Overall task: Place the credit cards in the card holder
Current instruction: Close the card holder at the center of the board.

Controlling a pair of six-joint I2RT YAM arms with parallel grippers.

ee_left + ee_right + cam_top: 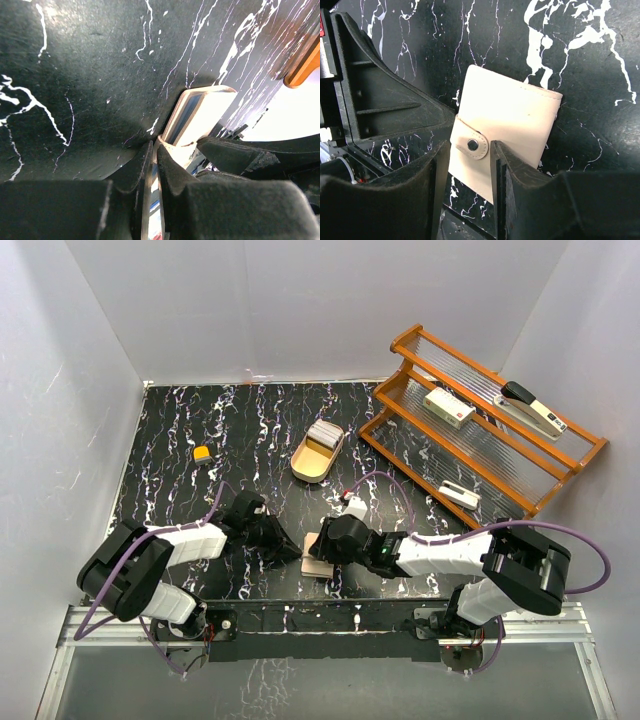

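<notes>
The tan card holder lies closed on the black marbled table, between both grippers near the front edge. In the right wrist view its snap tab sits between my right gripper's parted fingers, which hover over the card holder. My left gripper is shut and empty, and its tip meets the card holder's side. From above, the left gripper and right gripper nearly touch. Credit cards lie stacked in the gold tray.
The gold oval tray lies mid-table. A wooden tiered rack at the back right holds a white box and a stapler. A small yellow object sits at the left. White walls enclose the table.
</notes>
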